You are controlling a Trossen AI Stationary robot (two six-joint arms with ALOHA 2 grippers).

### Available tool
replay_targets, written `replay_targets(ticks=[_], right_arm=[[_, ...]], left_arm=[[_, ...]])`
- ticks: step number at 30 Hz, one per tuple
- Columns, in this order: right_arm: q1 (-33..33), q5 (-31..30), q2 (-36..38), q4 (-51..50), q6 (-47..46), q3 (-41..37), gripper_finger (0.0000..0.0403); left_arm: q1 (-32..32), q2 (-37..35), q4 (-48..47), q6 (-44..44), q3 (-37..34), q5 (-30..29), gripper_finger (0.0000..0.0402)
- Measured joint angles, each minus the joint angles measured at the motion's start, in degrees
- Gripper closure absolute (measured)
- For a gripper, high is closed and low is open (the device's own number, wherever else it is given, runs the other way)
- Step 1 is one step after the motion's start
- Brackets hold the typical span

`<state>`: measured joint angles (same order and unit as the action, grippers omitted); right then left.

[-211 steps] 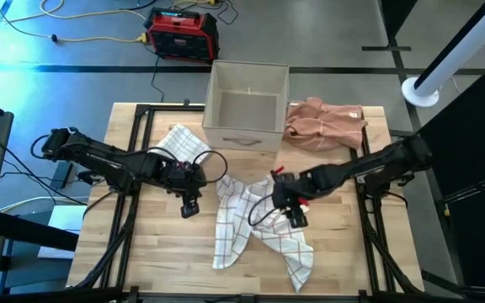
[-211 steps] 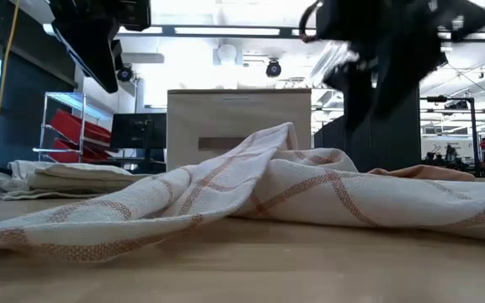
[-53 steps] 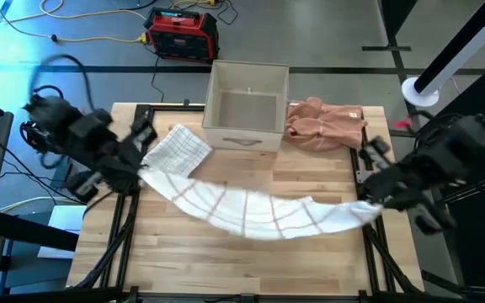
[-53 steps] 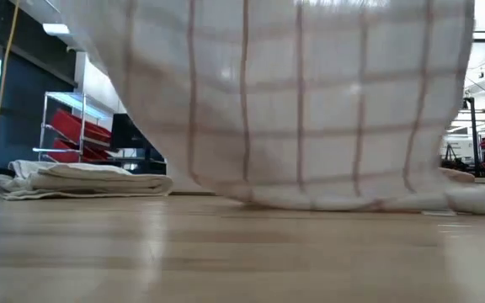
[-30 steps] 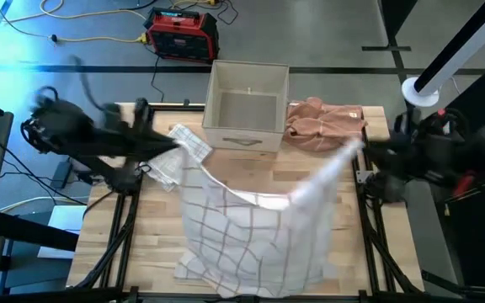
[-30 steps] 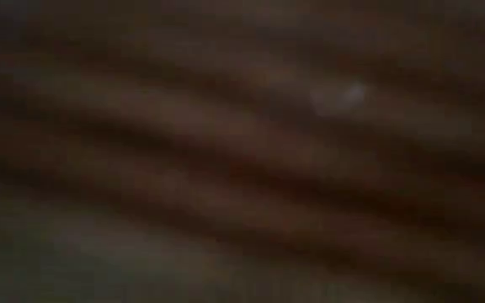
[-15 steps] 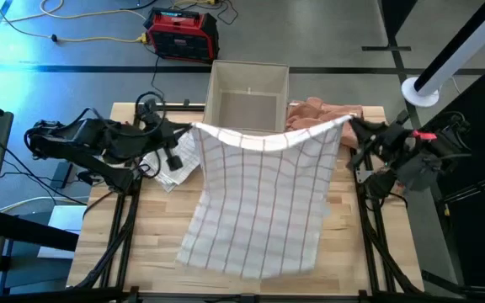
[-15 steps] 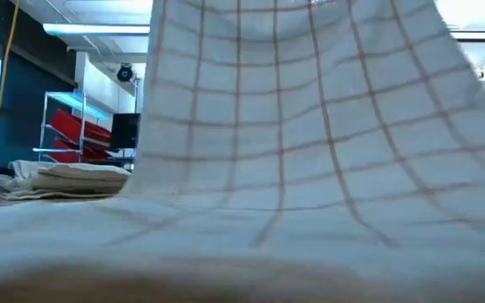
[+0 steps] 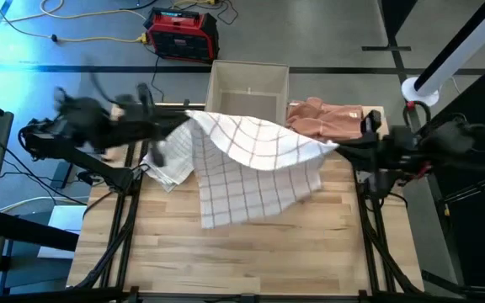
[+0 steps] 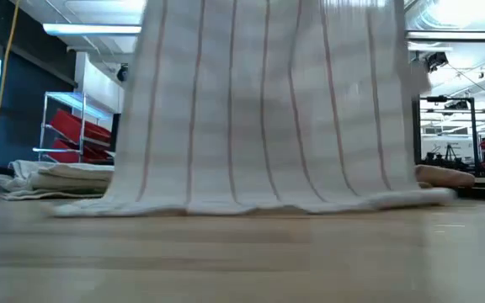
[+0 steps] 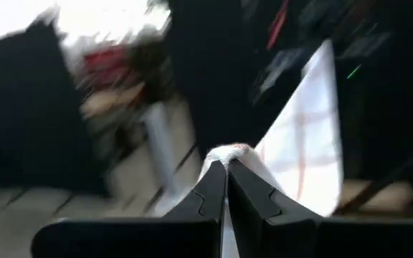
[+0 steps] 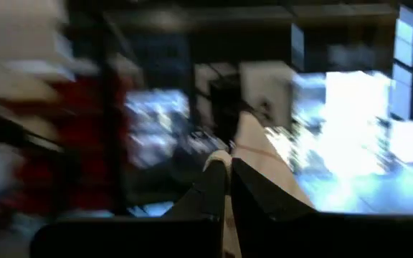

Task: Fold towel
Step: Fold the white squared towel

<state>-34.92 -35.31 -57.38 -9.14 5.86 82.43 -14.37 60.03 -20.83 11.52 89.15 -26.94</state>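
A white towel with thin reddish checks [image 9: 255, 164] hangs spread between my two grippers above the table's middle. In the low view its lower edge [image 10: 251, 204] lies on the wood. My left gripper [image 9: 185, 120] is shut on the towel's upper left corner. My right gripper [image 9: 337, 150] is shut on the upper right corner. The top edge sags a little between them. My left gripper pinches the towel's upper left corner [image 11: 228, 152], bunched between the two fingers. The fingers come level from the table's left. The towel hangs below. My right gripper pinches the upper right corner [image 12: 244, 143] between its fingers, coming level from the table's right. The cloth hangs, its lower edge on the table.
An open beige box [image 9: 247, 101] stands at the far middle, just behind the towel. A pink cloth [image 9: 327, 119] lies to the box's right. A folded checked towel [image 9: 168, 167] lies at the far left. The near half of the table [image 9: 251, 261] is bare wood.
Both grippers have kept hold of the corners. The towel swung out toward the near edge and spread open. It has since been drawn up and back, so it hangs like a curtain, and its lower edge has slid toward the far side.
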Motion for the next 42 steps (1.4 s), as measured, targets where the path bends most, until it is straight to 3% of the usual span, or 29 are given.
replay_targets(ticks=[8, 11, 17, 20, 24, 31, 36, 42], right_arm=[[-0.03, 32.92, -0.03, 14.68, 0.31, 0.02, 0.0402], [-1.2, 41.24, -0.81, 17.27, 0.18, 0.02, 0.0402], [-5.64, 42.28, -3.75, 18.67, 0.28, 2.32, 0.0402], [-8.9, 42.25, -7.08, 18.02, 3.09, 7.17, 0.0402], [-12.53, 40.92, -13.2, 10.02, 7.41, 17.24, 0.0402], [-18.83, 26.22, -25.32, -5.61, 18.64, 38.33, 0.0402], [-23.13, 2.42, -29.22, -10.16, 26.16, 46.61, 0.0402], [-23.3, -26.13, -28.37, -10.38, 25.73, 46.43, 0.0402]], left_arm=[[-3.58, -3.21, 11.02, -7.08, 3.7, 22.6, 0.0401], [-5.39, -3.12, 14.53, -11.03, 3.79, 29.27, 0.0401], [-9.76, -0.61, 16.85, -14.49, 3.69, 32.37, 0.0401], [-11.86, 1.2, 20.04, -14.53, 3.69, 32.35, 0.0401], [-14.2, 3.48, 25.78, -15.38, 3.69, 32.37, 0.0401], [-18.0, 5.77, 27.59, -10.43, 6.58, 28.48, 0.0401], [-19.3, 5.64, 20.48, -2.82, 8.08, 16.96, 0.0401], [-19.37, 5.31, 11.45, 4.46, 8.12, -1.56, 0.0401]])
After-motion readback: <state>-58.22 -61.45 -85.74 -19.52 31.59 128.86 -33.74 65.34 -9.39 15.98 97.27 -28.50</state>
